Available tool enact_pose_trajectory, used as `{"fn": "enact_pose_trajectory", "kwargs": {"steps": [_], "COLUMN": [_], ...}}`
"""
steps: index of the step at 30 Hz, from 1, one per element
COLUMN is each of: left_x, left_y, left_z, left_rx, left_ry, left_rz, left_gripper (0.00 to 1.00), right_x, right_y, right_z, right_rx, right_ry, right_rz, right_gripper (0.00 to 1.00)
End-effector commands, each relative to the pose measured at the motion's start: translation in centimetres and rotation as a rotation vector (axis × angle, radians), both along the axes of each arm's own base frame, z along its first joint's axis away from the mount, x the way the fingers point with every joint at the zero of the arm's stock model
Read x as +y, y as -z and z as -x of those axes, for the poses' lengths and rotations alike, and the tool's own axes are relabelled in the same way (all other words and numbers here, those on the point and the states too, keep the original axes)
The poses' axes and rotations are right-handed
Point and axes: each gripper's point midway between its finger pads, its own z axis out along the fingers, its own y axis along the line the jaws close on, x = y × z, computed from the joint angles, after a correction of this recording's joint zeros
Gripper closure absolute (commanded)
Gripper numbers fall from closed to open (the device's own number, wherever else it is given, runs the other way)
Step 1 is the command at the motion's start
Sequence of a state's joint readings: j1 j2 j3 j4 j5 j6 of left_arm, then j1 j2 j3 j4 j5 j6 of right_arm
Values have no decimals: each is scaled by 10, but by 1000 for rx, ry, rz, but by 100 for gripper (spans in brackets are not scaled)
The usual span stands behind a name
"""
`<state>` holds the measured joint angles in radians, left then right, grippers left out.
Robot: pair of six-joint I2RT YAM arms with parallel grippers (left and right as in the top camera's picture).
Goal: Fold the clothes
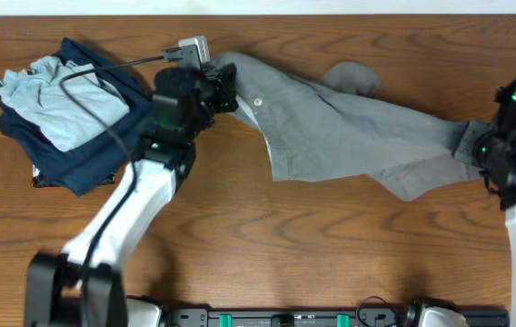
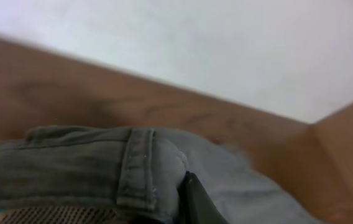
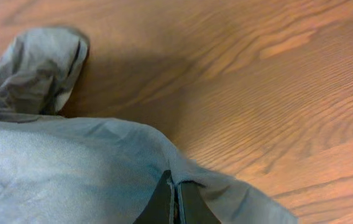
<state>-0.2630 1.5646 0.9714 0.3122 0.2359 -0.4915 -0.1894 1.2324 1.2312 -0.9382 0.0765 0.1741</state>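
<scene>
Both ends of the grey shorts [image 1: 349,132] are clamped, by left claw [image 1: 229,91] and right claw [image 1: 470,145].

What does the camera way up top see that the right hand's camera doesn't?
Only the overhead view shows the pale shirt lying on the dark navy garment at the left, and the left gripper holding the waistband end. Only the right wrist view shows, close up, the right gripper pinched shut on a cloth edge. Both show the grey shorts and the wooden table.
</scene>
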Motion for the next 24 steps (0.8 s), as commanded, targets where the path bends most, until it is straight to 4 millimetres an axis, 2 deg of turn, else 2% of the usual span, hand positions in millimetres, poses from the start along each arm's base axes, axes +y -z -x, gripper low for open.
{"fn": "enact_pose_trajectory", "kwargs": {"steps": [1,2,3,4,5,7,8,12,15,18,21,24], "left_x": [11,8,3,-5,-10,-23,-29,-50,-56,-60,-74,-76], "left_y": [37,51,64,74,79,85,86,97,124,148,162,179], "left_z": [-19,-19,-18,-14,-11,2,10,57,102,139,158,167], "left_rx": [58,87,118,150,168,220,245,469,705,848,859,892], "left_ry": [-46,-33,-2,43,75,160,203,336,360,364,389,284], "left_rz": [-54,-57,-51,-36,-24,11,32,160,164,108,45,-21], "left_gripper": [94,92,83,62,46,6,2,2,2,2,2,2], "right_x": [0,0,0,-1,-1,-1,-1,-2,-2,-3,-3,-3], "right_y": [13,19,26,32,35,44,46,49,48,48,48,49], "right_z": [-9,-11,-13,-14,-15,-16,-16,-18,-19,-19,-19,-18], "right_rx": [43,63,82,101,112,140,147,153,149,150,150,152], "right_ry": [-24,-23,-23,-23,-23,-22,-22,-22,-21,-19,-19,-19], "right_rz": [-28,-32,-36,-40,-43,-49,-50,-51,-49,-47,-47,-48], "right_gripper": [99,99,99,99,99,99,99,99,99,99,99,99]}}
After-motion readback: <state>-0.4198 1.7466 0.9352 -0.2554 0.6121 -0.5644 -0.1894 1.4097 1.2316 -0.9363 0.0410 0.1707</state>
